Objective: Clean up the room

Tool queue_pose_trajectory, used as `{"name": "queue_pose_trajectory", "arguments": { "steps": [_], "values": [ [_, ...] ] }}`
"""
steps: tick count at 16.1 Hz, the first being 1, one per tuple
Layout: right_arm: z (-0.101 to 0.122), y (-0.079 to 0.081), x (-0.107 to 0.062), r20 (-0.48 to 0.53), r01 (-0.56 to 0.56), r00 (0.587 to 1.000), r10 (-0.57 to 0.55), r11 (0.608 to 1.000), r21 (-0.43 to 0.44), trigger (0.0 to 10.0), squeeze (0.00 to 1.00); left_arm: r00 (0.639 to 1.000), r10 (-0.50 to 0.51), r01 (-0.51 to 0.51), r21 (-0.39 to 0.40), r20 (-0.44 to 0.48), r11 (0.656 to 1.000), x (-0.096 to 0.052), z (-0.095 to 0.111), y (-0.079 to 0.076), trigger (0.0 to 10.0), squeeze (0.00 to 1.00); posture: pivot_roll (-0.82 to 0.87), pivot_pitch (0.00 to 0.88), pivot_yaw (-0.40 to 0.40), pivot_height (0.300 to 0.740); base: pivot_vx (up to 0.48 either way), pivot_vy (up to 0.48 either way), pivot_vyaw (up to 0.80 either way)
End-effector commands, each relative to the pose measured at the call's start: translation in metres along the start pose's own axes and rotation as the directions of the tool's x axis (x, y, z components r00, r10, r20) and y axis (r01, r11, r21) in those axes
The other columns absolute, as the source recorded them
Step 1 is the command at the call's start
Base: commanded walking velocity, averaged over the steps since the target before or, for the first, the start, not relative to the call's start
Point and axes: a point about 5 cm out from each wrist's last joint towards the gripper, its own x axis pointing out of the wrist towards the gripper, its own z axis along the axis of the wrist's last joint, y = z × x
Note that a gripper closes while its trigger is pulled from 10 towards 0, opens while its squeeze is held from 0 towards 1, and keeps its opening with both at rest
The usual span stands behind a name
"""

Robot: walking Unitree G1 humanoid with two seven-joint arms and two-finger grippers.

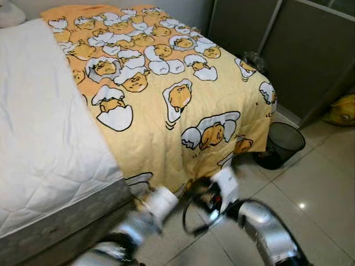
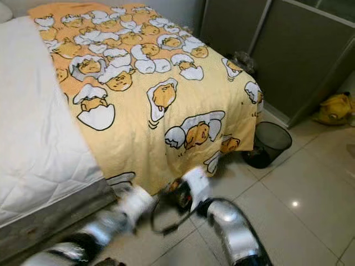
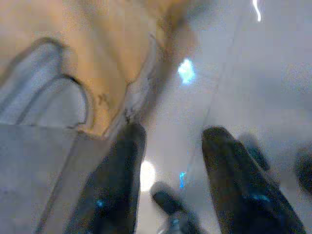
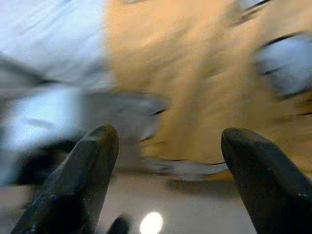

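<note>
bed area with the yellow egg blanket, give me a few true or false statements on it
1. The yellow quilted blanket with cartoon egg print hangs over the foot of the bed. True.
2. A black mesh waste bin stands on the tiled floor by the bed's corner. True.
3. The left end effector is shut on the blanket. False: its fingers are apart, holding nothing.
4. The white quilted mattress is fully covered. False: its robot-left part lies bare.

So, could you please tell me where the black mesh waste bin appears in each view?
Left eye view: black mesh waste bin, right of the bed's corner.
Right eye view: same bin, likewise.
Wrist views: cannot make it out.
Shared landmark: yellow egg-print blanket.
</note>
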Motion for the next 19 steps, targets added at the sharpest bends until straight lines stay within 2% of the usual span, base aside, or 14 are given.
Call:
{"name": "queue_pose_trajectory", "arguments": {
  "steps": [1,2,3,4,5,6,7,8,9,10,12,15,17,19],
  "values": [
    [0.035,-0.019,-0.003,0.168,0.149,0.975,-0.147,0.989,0.002,10.0,0.00,0.942,0.153,-0.099,-0.189,0.298,0.977,-0.010,0.052,0.035,10.0,0.00,0.04,0.000,-0.036,0.740,0.000,0.000,0.00],
    [0.040,-0.024,-0.003,0.199,0.190,0.962,-0.188,0.982,0.009,10.0,0.00,0.899,0.219,-0.128,-0.251,0.380,0.960,-0.017,0.068,0.048,10.0,0.00,0.04,0.000,-0.033,0.740,0.000,0.000,0.00],
    [0.046,-0.030,-0.003,0.231,0.229,0.946,-0.229,0.973,0.025,10.0,0.00,0.812,0.347,-0.195,-0.343,0.469,0.919,-0.031,0.088,0.067,10.0,0.00,0.05,0.000,-0.029,0.740,0.000,0.000,0.00],
    [0.050,-0.033,-0.003,0.254,0.252,0.933,-0.254,0.967,0.042,10.0,0.00,0.763,0.413,-0.209,-0.415,0.497,0.886,-0.039,0.095,0.077,10.0,0.00,0.05,0.000,-0.026,0.740,0.000,-0.322,0.00],
    [0.056,-0.041,0.000,0.284,0.299,0.909,-0.305,0.952,0.066,10.0,0.00,0.687,0.552,-0.313,-0.492,0.474,0.812,-0.050,0.102,0.096,10.0,0.00,0.05,0.000,-0.021,0.740,0.000,-0.480,0.57],
    [0.063,-0.046,0.003,0.303,0.328,0.893,-0.333,0.942,0.068,10.0,0.00,0.634,0.634,-0.391,-0.525,0.442,0.756,-0.055,0.105,0.104,10.0,0.00,0.05,0.000,-0.022,0.740,0.000,-0.480,0.51],
    [0.067,-0.049,0.005,0.314,0.344,0.884,-0.347,0.937,0.068,10.0,0.00,0.603,0.665,-0.420,-0.532,0.442,0.735,-0.059,0.108,0.102,10.0,0.00,0.05,0.000,-0.020,0.740,0.000,-0.472,0.51],
    [0.071,-0.052,0.005,0.328,0.360,0.874,-0.357,0.931,0.055,10.0,0.00,0.597,0.670,-0.420,-0.540,0.441,0.730,-0.060,0.110,0.097,10.0,0.02,0.05,0.000,-0.020,0.740,0.000,-0.461,0.47],
    [0.075,-0.055,0.006,0.340,0.369,0.870,-0.357,0.929,0.033,10.0,0.00,0.630,0.576,-0.278,-0.541,0.521,0.794,-0.058,0.121,0.084,10.0,0.00,0.05,0.000,-0.018,0.740,0.259,-0.401,0.47],
    [0.077,-0.058,0.007,0.343,0.368,0.869,-0.356,0.929,0.030,10.0,0.00,0.624,0.560,-0.315,-0.481,0.545,0.818,-0.059,0.126,0.082,10.0,0.00,0.04,0.000,-0.018,0.740,0.341,-0.334,0.46],
    [0.088,-0.064,0.006,0.367,0.366,0.863,-0.347,0.930,0.018,10.0,0.00,0.683,0.551,-0.324,-0.476,0.480,0.817,-0.049,0.122,0.080,10.0,0.00,0.03,0.000,-0.007,0.740,0.338,-0.338,0.45],
    [0.080,-0.065,0.003,0.362,0.359,0.863,-0.351,0.932,0.048,10.0,0.00,0.729,0.528,-0.351,-0.424,0.436,0.835,-0.044,0.112,0.077,10.0,0.00,0.04,0.000,-0.001,0.740,0.200,-0.246,0.44],
    [0.066,-0.053,0.007,0.341,0.307,0.888,-0.310,0.950,0.062,10.0,0.00,0.711,0.510,-0.291,-0.457,0.485,0.840,-0.050,0.116,0.077,10.0,0.00,0.05,0.000,0.004,0.740,0.000,0.000,0.44],
    [0.057,-0.043,0.008,0.330,0.268,0.907,-0.263,0.963,0.031,10.0,0.00,0.686,0.502,-0.308,-0.414,0.527,0.857,-0.055,0.124,0.075,10.0,0.00,0.06,0.000,0.001,0.740,0.000,0.000,0.44]
  ]
}}
